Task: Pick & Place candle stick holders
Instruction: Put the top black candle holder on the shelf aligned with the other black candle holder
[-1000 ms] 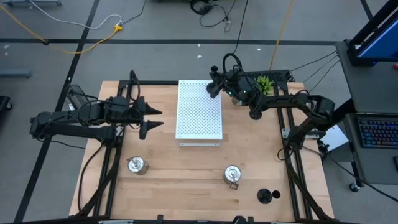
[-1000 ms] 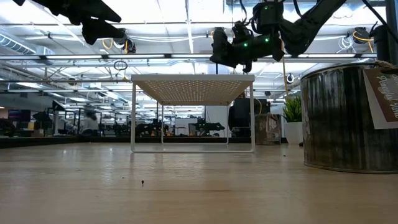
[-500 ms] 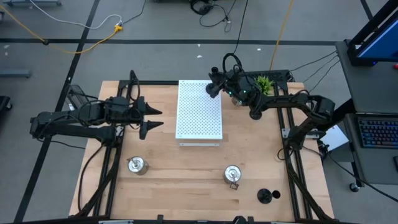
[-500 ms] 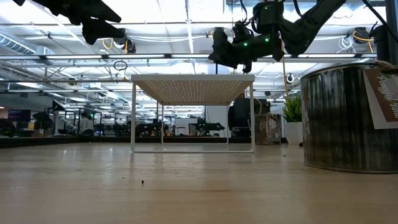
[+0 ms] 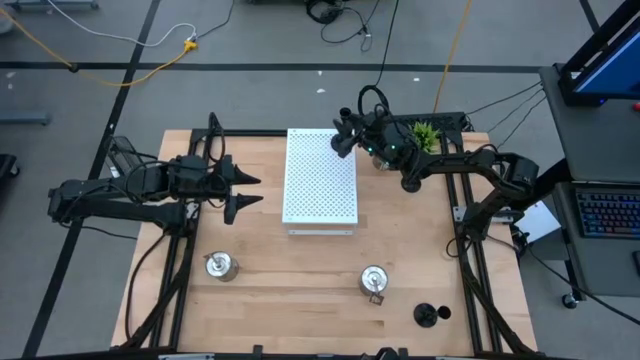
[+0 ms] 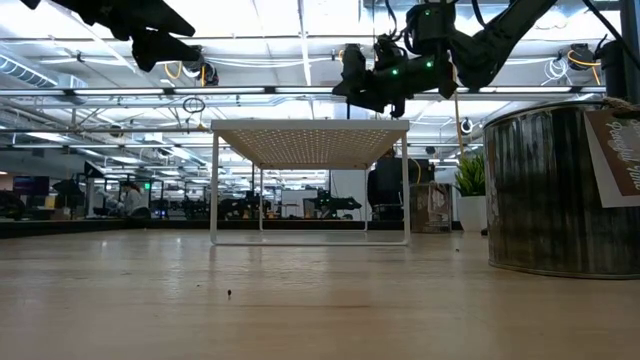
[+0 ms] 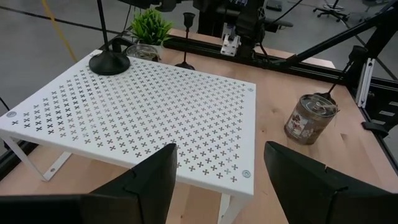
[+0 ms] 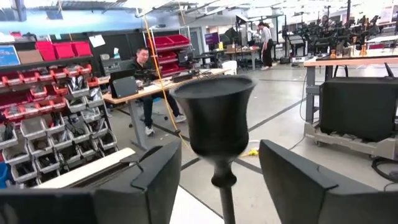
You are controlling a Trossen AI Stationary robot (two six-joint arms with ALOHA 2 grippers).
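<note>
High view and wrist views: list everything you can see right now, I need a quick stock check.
board: one, white, perforated, middle of the table's far edge.
black candle stick holders: three seen; one on the board's far right corner, one on the table just beyond that corner, one at the table's front right.
silver tins: three, shiny; two near the table's front, one beside the plant.
plant: one, green, table's far right.
table: one, light wood.
people: two, far off in the room.
left pincer: open, empty, left of the board.
right pincer: open, either side of the holder on the board.
</note>
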